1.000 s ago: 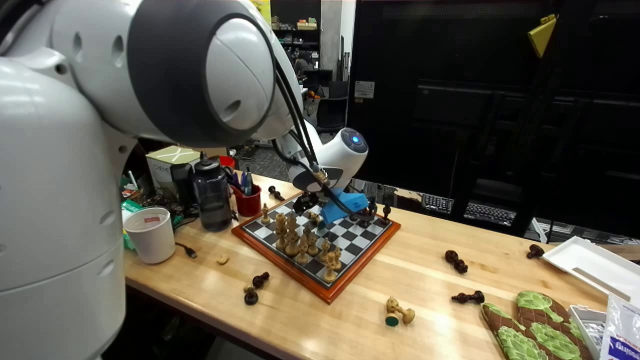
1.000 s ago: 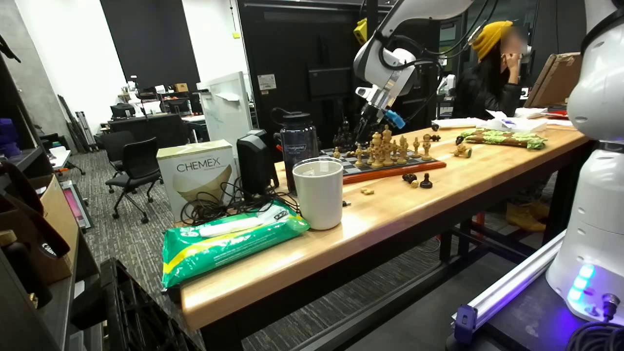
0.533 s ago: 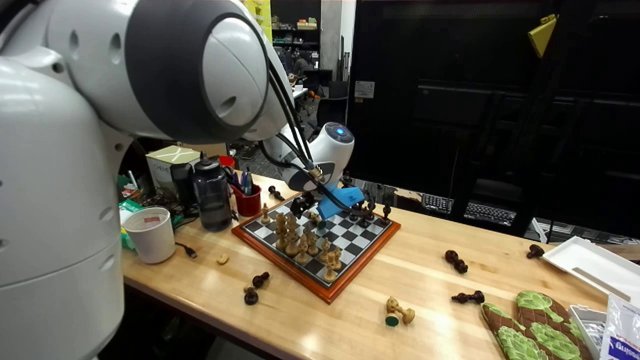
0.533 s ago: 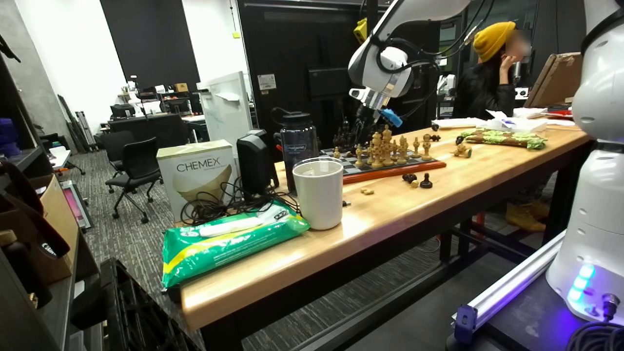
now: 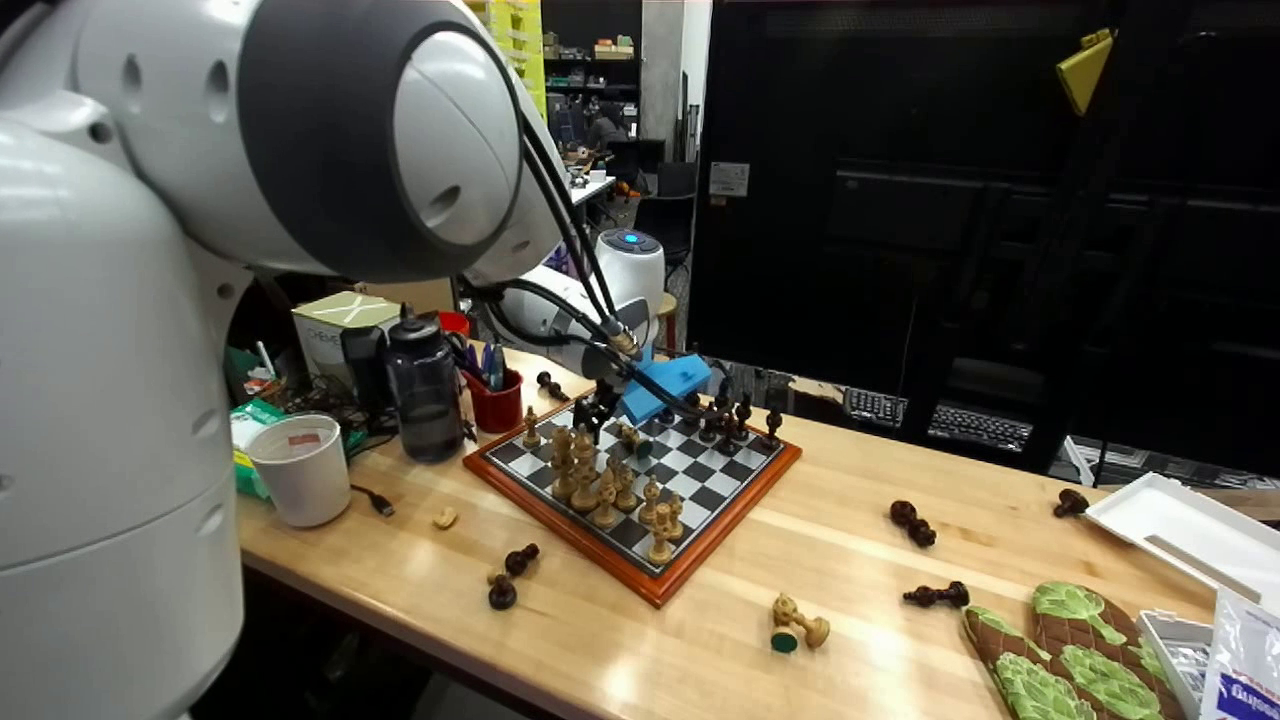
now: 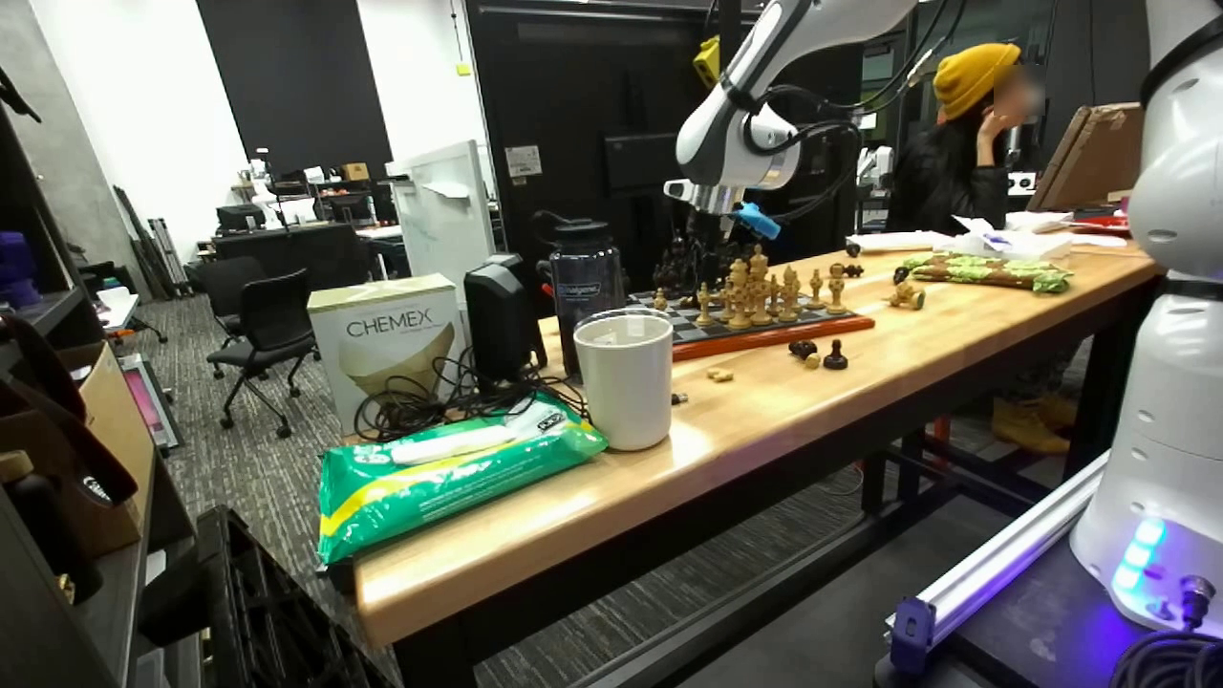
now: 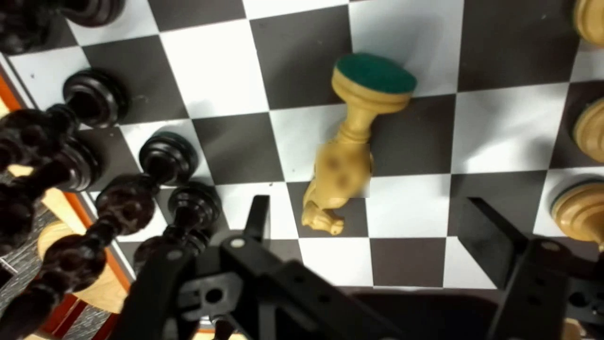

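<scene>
I have the jaws spread wide, pointing down over the chessboard [image 5: 560,520]. Nearest them is a toppled pale piece [image 7: 349,146], lying on its side across the squares; in the wrist view its green base faces away from the jaws, and its narrow end shows between them, clear of both sides. How high I am above it, I can't tell from these views. Pale chessmen [image 7: 583,212] stand along the right of the wrist view, partly cut off, and dark chessmen [image 7: 125,203] crowd the left, near the board's edge. A blue attachment [image 5: 668,388] sits beside my wrist.

Past the board, on the tabletop [image 5: 700,650], I see a red pen cup [image 5: 497,405], then a dark water bottle [image 5: 425,395] and a white cup [image 5: 302,475], with a green packet [image 6: 459,478] just beside it. A small dark piece [image 6: 834,355] stands upright off the board, near another on its side. Well apart lie a leaf-patterned mitt [image 5: 1110,650] and a white tray [image 5: 1195,530].

Farthest off, a big black panel [image 5: 900,200] rises behind the tabletop, and a person [image 6: 955,172] in a yellow hat sits with a hand to the face.
</scene>
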